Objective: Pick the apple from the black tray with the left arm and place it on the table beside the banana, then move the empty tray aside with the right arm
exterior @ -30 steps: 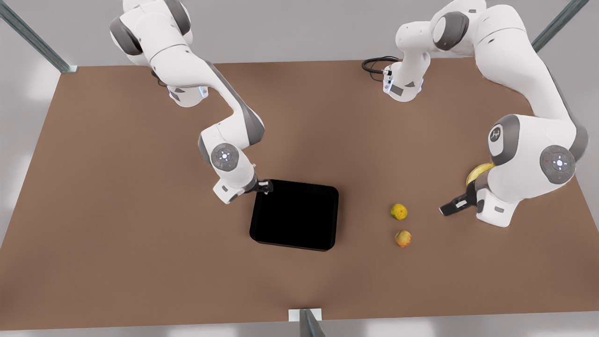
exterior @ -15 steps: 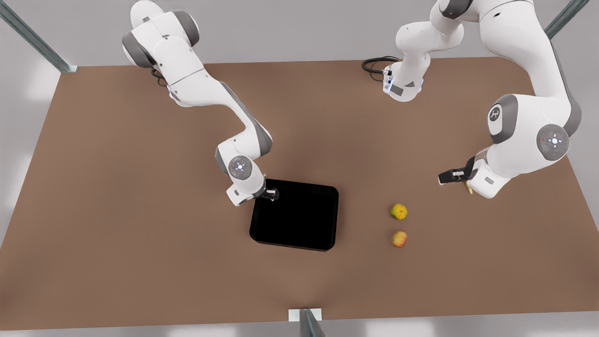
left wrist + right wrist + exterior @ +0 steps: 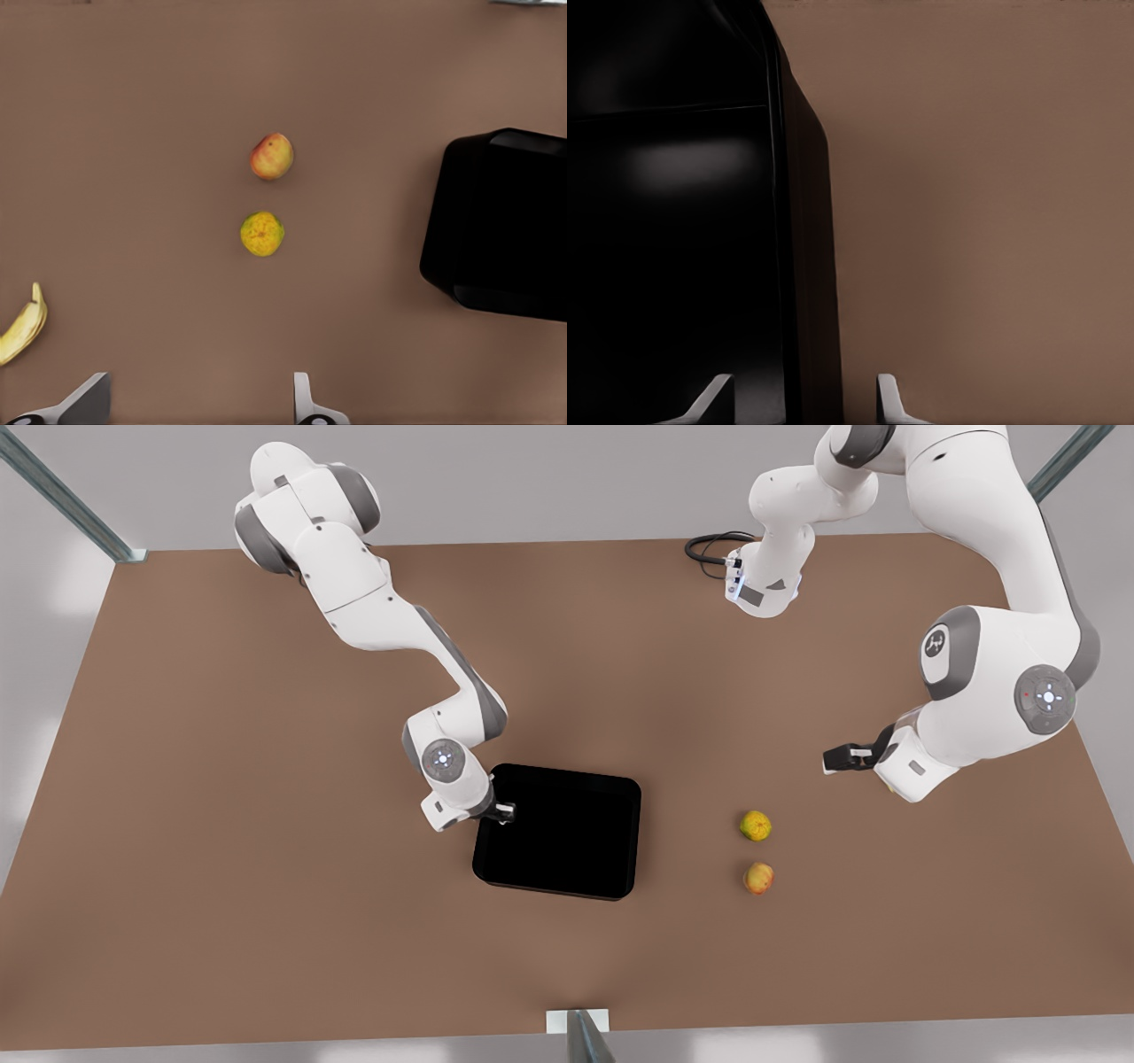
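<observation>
Straddling the tray's rim is where my right claw (image 3: 505, 811) now sits, at the edge of the black tray (image 3: 567, 841) on the front view's left. A second ago it hung near the tray's far corner; it has since slid along that side and dropped lower. In the right wrist view its fingertips (image 3: 716, 394) stand spread, one over the glossy floor and the other over the table (image 3: 992, 221), with the raised rim (image 3: 799, 266) between them. I judge it is lined up to pinch the rim, but it has not closed yet.

The tray is empty. The apple (image 3: 758, 878) rests on the table well apart from it, just beside the yellow-green fruit (image 3: 755, 825); it has settled a touch since a second ago. So the first half looks done to me, though the apple lies nearer that fruit than the banana (image 3: 24, 326), which the left wrist view shows off to one side of the pair.

My left claw (image 3: 840, 758) has pulled up and away from the fruit and now hovers above the table on the front view's right, fingers (image 3: 306, 403) spread and holding nothing. What remains is closing on the rim and dragging the tray aside; a thin, slick rim could slip.
</observation>
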`<state>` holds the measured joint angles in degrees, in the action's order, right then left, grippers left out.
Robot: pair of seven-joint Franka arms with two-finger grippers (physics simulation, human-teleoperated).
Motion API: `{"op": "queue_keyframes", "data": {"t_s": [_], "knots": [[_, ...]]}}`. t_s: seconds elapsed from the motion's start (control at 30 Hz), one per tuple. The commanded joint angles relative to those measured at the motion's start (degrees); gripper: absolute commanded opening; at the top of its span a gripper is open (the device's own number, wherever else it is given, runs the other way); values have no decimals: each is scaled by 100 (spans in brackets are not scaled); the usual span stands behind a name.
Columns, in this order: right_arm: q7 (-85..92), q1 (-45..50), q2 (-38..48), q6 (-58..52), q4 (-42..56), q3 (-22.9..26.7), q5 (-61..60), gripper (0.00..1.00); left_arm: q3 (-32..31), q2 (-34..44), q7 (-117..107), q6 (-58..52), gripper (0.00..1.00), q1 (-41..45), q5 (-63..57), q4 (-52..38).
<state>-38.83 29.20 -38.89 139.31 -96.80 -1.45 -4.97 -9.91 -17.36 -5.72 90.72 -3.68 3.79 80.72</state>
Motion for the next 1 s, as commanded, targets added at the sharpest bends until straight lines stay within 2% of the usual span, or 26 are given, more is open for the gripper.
{"op": "queue_keyframes", "data": {"t_s": [0.0,0.07,0.17,0.3,0.4,0.63,0.83,0.97], "knots": [[289,-11,30,61,3,-5,-4,58,-3,5,431,-28,100,7,-19,-4],[333,-20,31,44,3,-5,-13,48,-3,5,422,-28,100,51,-107,-4],[473,-99,39,26,-15,-5,-22,48,-3,-4,203,-28,100,104,-107,-4],[482,-99,39,0,-15,-14,-22,32,-3,-21,124,-28,100,130,-115,-3],[482,-99,39,-97,-6,-14,-13,26,-3,-30,115,-28,100,157,-186,5],[561,-108,223,-378,-6,-22,-22,17,-3,-30,115,-37,100,157,-194,5],[1492,-530,1120,-1802,3,21,-39,17,-3,-30,115,-28,100,157,-194,5],[2512,-539,1498,-2426,20,619,-13,17,-3,-30,97,-28,100,183,-194,14]]}}
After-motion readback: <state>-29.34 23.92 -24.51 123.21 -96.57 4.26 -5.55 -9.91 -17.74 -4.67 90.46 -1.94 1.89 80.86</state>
